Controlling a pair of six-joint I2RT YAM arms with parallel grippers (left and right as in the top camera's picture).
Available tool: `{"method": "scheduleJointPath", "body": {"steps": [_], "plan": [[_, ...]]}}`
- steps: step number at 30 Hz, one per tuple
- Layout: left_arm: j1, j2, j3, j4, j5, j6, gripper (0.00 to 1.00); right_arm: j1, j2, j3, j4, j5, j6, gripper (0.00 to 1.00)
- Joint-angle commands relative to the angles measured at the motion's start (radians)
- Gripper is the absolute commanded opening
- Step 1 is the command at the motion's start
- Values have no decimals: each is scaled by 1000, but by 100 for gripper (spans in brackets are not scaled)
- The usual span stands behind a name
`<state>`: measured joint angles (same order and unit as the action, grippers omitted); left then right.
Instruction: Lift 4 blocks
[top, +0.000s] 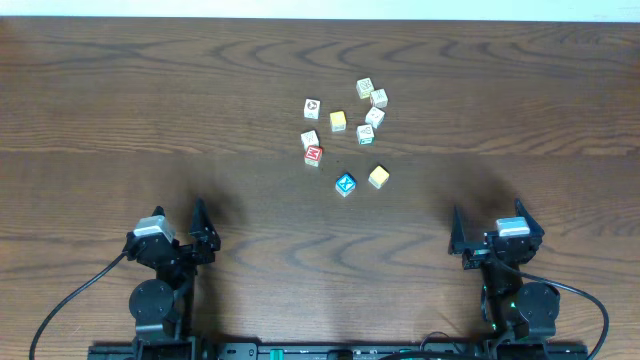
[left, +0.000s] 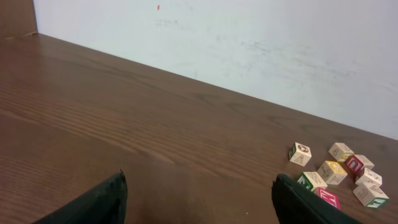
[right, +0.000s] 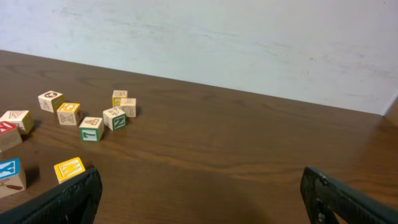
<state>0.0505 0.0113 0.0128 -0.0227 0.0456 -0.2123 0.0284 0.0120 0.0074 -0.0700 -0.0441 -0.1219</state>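
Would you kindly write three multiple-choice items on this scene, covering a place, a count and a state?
1. Where is the red block relative to the blue block?
A. Left of it and farther from the robot
B. Right of it
C. On top of it

2. How many blocks lie on the table?
A. 4
B. 10
C. 15

3. The left hand and right hand are:
A. both open and empty
B. both shut on blocks
C. left shut, right open

Answers:
1 A, as the overhead view shows.
2 B, ten count out overhead.
3 A, each wrist view shows fingers wide apart with nothing between.
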Motion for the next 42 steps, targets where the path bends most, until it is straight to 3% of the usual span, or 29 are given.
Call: {"method": "scheduleJointPath", "body": {"steps": [1,37,42], "plan": [[1,0,-9,-48,-31,9,75,-8,-5,-2,-5,13,-14,99],[1,0,-9,-48,-31,9,75,-8,-5,-2,-3,13,-16,99],[1,0,-9,-48,-31,9,75,-8,-5,-2,-1,89,-53,99]]}}
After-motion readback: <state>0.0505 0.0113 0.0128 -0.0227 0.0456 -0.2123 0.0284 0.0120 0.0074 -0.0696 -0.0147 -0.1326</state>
